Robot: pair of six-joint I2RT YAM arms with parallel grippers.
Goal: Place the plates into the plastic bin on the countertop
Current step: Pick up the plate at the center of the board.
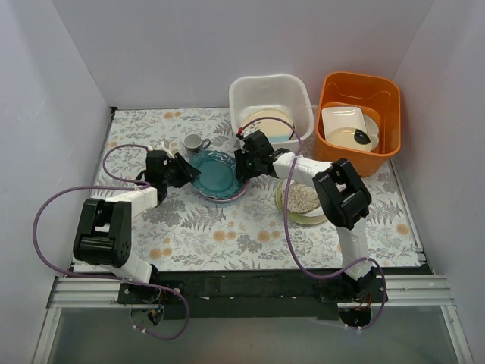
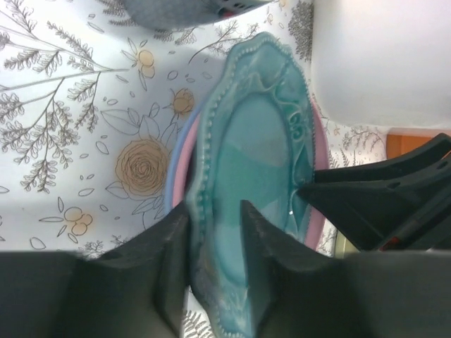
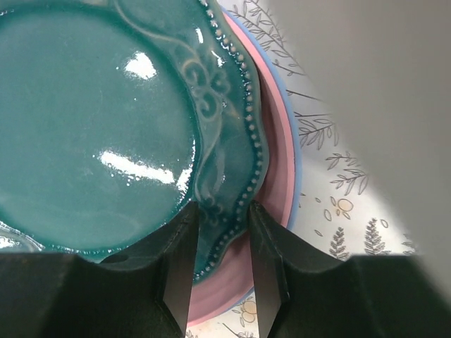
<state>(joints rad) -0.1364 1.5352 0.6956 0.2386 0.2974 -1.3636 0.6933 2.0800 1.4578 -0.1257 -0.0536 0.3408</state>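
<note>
Top external, countertop point(image 1: 227, 235): we see a fern-printed surface carrying everything.
Plastic bin point(image 1: 241, 97): at the far edge, with a cream plate point(image 1: 267, 120) inside.
Teal plate point(image 1: 214, 173): mid-counter, outside the bin, above a pink plate point(image 3: 271, 162).
Left gripper point(image 2: 215, 232): we see it closing on the teal plate's left rim.
Right gripper point(image 3: 222, 232): part open around the opposite rim.
Cup point(image 1: 194, 142): just beyond the teal plate.

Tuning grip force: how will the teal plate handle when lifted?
Probably rigid and fragile: the teal plate looks like glazed ceramic. Glossy highlights suggest it is slippery, though the beaded rim may aid grip.
</note>
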